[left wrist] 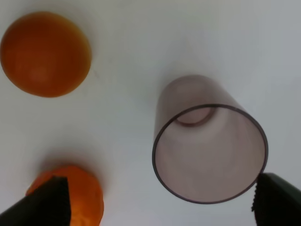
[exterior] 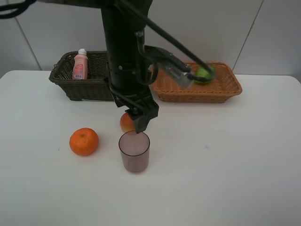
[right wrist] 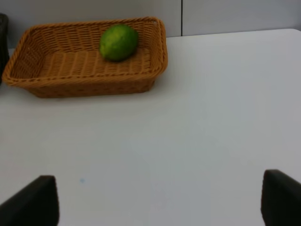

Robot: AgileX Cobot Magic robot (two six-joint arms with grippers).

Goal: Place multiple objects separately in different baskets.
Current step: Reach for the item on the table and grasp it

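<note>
Label on pink bottle (exterior: 80,66) too small to read; left hand (exterior: 140,123) above cup (exterior: 134,150) and right hand (right wrist: 160,200) both spread apart

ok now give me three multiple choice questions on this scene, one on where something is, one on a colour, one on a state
1. The green fruit lies:
A) in the tan basket
B) in the dark basket
C) on the table

2. The bottle is:
A) blue
B) pink
C) yellow

3. The cup is:
A) tipped on its side
B) upside down
C) upright and empty

Answers:
1 A, it rests on the tan weave in the right wrist view.
2 B, it has a pink body and a white cap, and stands in the dark basket.
3 C, its mouth faces up on the table and nothing is inside.
</note>
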